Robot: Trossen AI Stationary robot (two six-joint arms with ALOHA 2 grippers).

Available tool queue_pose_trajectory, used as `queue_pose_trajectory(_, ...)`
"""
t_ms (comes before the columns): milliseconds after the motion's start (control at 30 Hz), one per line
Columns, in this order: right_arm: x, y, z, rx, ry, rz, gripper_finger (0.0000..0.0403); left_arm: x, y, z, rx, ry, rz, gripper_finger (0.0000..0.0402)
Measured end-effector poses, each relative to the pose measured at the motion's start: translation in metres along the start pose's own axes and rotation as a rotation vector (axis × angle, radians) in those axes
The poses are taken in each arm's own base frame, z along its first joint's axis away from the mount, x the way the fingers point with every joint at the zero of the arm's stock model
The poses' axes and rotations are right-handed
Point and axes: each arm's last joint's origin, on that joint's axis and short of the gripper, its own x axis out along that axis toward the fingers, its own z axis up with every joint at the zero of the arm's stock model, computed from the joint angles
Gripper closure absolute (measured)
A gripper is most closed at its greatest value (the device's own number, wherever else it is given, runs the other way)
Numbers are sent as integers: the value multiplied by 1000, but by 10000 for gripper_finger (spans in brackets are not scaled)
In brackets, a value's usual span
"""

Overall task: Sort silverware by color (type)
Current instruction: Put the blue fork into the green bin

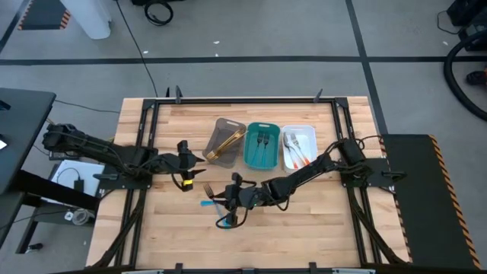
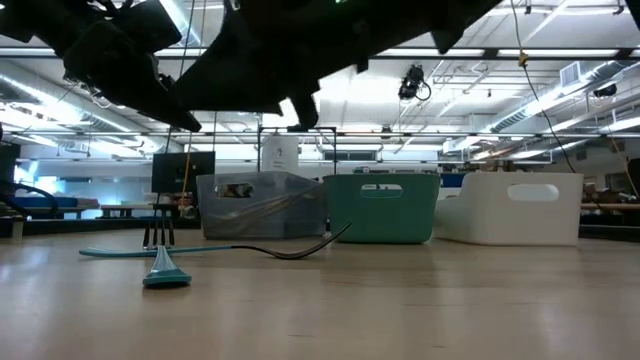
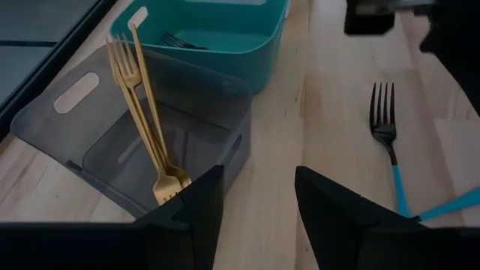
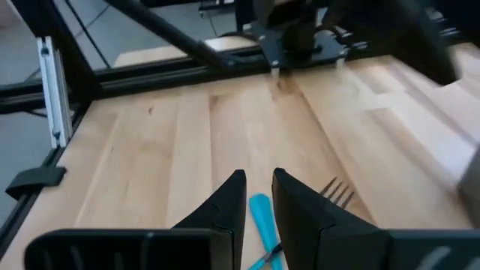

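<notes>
Two blue-handled pieces lie flat on the wood: a dark fork (image 1: 208,189) (image 3: 384,124) and a second blue handle (image 1: 207,203) (image 4: 261,212) crossing near it. In the low view they show as a long piece (image 2: 200,250) and a blue end (image 2: 165,272). My right gripper (image 1: 225,196) (image 4: 255,199) hovers over that blue handle, its fingers a narrow gap apart. My left gripper (image 1: 199,158) (image 3: 259,202) is open beside the grey-brown tray. Gold forks (image 3: 146,105) lean on that tray's wall; two dark forks lie in the teal tray.
Three trays stand in a row toward the far edge: grey-brown (image 1: 226,142), teal (image 1: 261,144) and white (image 1: 299,147), which holds orange-handled pieces. Both arms reach in over the table's middle. Bare wood lies toward the near edge.
</notes>
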Motion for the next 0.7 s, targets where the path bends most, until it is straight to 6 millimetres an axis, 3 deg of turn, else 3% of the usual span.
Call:
queue_pose_trajectory(200, 17, -2, -4, 3, 73, 34, 328, 0, 0, 0, 1, 2, 0, 230)
queue_pose_trajectory(433, 17, -12, -7, 4, 182, -1, 324, 0, 0, 0, 1, 2, 0, 230)
queue_pose_trajectory(700, 19, -18, -13, -27, 246, 7, 275, 0, 0, 0, 1, 2, 0, 230)
